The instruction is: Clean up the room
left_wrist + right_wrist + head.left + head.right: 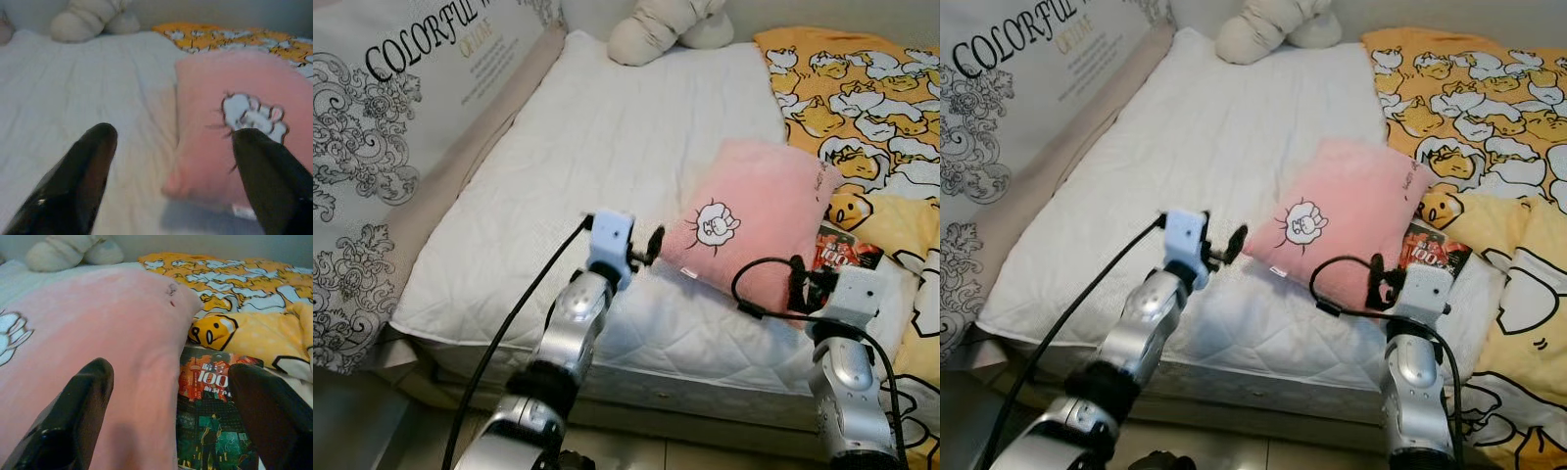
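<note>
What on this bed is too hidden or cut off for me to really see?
- Book: the pink pillow overlaps one side in the eye views; the right wrist view cuts off its lower part.
- Plush toy: cut by the top edge in the eye views.
- Small print on the headboard: too small to read.

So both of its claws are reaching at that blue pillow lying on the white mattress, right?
Not quite: the pillow is pink, not blue, as the left eye view shows. It does lie on the white mattress, with the left gripper and right gripper both at it.
</note>
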Available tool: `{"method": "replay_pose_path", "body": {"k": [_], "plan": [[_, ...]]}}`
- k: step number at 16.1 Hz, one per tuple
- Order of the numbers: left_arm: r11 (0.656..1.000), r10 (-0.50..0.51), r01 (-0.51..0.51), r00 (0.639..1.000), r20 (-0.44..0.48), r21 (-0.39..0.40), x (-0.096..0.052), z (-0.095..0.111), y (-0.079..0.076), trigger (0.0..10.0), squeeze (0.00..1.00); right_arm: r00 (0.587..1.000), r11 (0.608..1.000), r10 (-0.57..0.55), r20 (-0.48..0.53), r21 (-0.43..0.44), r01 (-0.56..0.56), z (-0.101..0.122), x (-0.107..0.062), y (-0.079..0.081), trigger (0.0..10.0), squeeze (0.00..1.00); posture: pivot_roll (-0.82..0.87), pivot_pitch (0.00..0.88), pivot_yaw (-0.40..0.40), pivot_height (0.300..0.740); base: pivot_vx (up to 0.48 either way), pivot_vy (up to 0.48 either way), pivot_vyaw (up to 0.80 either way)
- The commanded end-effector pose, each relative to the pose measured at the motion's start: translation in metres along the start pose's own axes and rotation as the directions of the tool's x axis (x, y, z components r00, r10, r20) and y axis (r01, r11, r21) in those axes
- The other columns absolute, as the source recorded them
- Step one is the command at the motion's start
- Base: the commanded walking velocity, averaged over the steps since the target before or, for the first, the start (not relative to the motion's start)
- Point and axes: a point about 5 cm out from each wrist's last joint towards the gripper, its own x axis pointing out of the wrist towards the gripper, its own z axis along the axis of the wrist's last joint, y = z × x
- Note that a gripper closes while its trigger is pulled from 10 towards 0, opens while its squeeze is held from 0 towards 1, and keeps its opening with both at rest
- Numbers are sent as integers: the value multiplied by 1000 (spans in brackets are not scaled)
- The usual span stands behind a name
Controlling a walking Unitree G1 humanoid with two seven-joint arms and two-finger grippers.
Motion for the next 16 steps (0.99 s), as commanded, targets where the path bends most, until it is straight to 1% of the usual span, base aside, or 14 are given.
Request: {"method": "replay_pose_path", "body": {"k": [1,2,3,5,6,8,9,10,11,12,13,14,15,16], "plan": [[1000,3,-3,1000,24,0,0,4,2,10000,1000,1000,1000,13,0,-27,-13,2,-1,0,10000,1000,-54,0,32,740,0,0,0],[1000,5,-5,1000,24,-4,-1,4,3,10000,1000,1000,999,9,-5,-53,-9,1,-3,-3,10000,1000,-53,0,26,740,0,0,0],[1000,-1,1,1000,21,6,-1,4,3,10000,1000,1000,998,9,-15,-61,-10,-2,-5,-5,10000,1000,-51,0,23,740,0,0,0],[1000,-22,21,999,28,18,-2,4,2,10000,1000,999,995,25,-24,-97,-27,-3,-6,-4,10000,1000,-45,0,21,740,0,0,0],[1000,-25,25,999,20,4,-2,3,1,10000,1000,1000,996,18,-15,-88,-19,-1,-4,-2,10000,1000,-46,0,22,740,0,0,0],[999,-31,31,999,15,10,-2,2,0,10000,1000,1000,997,9,-15,-82,-11,-1,-3,-2,10000,1000,-46,0,22,740,0,0,0],[999,-46,46,999,10,-13,-2,1,-1,10000,1000,999,990,42,-4,-137,-42,2,-1,3,10000,1000,-48,0,22,740,0,0,0],[998,-50,51,999,11,-25,-1,0,-1,10000,0,998,987,57,-15,-149,-58,1,-1,5,10000,816,-52,0,23,740,0,0,-625],[998,-50,51,999,10,-27,-1,0,-1,10000,0,998,987,60,-19,-151,-62,1,-1,6,10000,816,-52,0,23,740,0,0,-625],[999,-41,41,999,10,-29,1,1,0,10000,0,998,985,61,-3,-162,-61,4,0,6,10000,0,-61,0,21,740,0,0,-625],[999,-28,28,1000,5,-25,3,2,0,10000,0,999,987,49,14,-153,-47,8,2,4,10000,0,-64,0,19,740,0,0,0],[999,-32,33,999,10,-29,3,2,-1,10000,0,999,986,47,25,-162,-42,10,3,3,10000,0,-67,0,17,740,0,0,0],[997,-56,56,998,20,-43,5,4,-5,10000,0,999,980,51,10,-195,-48,10,6,4,10000,0,-71,0,17,740,0,0,0],[998,-56,57,998,24,-40,5,4,-6,10000,0,999,983,38,14,-179,-35,11,6,4,10000,0,-71,0,17,740,0,0,-763]]}}
